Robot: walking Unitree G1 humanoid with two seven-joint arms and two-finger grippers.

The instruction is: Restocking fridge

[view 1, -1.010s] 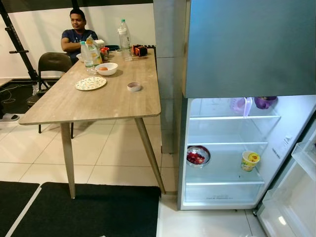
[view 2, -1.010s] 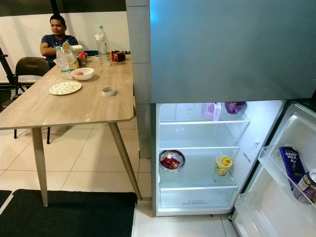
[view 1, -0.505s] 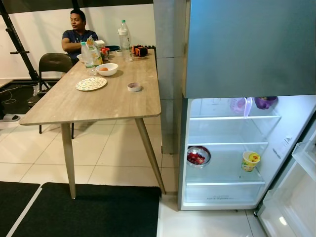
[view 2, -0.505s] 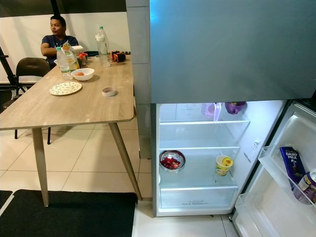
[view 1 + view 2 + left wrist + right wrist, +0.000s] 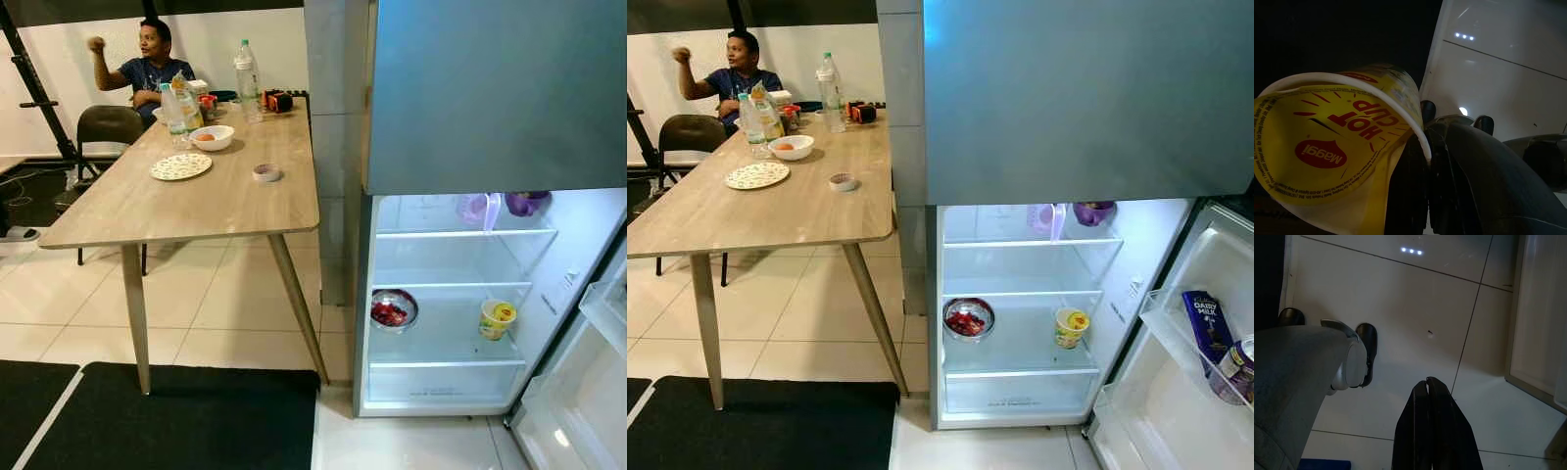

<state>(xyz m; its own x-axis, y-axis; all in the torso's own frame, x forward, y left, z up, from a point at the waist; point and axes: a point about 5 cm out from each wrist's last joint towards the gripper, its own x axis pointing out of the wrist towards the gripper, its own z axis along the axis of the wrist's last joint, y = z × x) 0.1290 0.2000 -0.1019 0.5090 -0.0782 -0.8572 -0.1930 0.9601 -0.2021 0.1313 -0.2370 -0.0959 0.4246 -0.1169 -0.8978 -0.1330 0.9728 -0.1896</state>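
I am standing before the open fridge (image 5: 1019, 323), and my left gripper (image 5: 1422, 161) is hanging low at my side, its fingers (image 5: 1410, 196) clamped on the rim of a yellow noodle cup (image 5: 1327, 147). The cup is tipping sideways in that pinch, its lid facing the wrist camera, because I am gripping it by the edge rather than around the body. That seems good enough for carrying, though a thin rim hold could slip when I raise the arm.

My right gripper (image 5: 1426, 387) is pointing down at the tiled floor (image 5: 1415, 308), its fingers pressed together on nothing. I judge it is being kept free.

The fridge door (image 5: 1185, 392) is swung wide on my right, so the shelves are reachable. A chocolate bar (image 5: 1203, 328) and a can (image 5: 1236, 367) are sitting in the door rack. On the middle shelf a steel bowl (image 5: 968, 318) of red fruit is sitting to the left and another yellow cup (image 5: 1071, 327) to the right, well apart, leaving a gap between them where my cup would likely fit.

On the table (image 5: 225, 196) to my left, bottles (image 5: 247, 69), a white bowl (image 5: 212, 137), a plate (image 5: 180, 165) and a small dish (image 5: 265, 171) are waiting, probably further stock. A person (image 5: 147, 64) is sitting at its far end with one hand raised.
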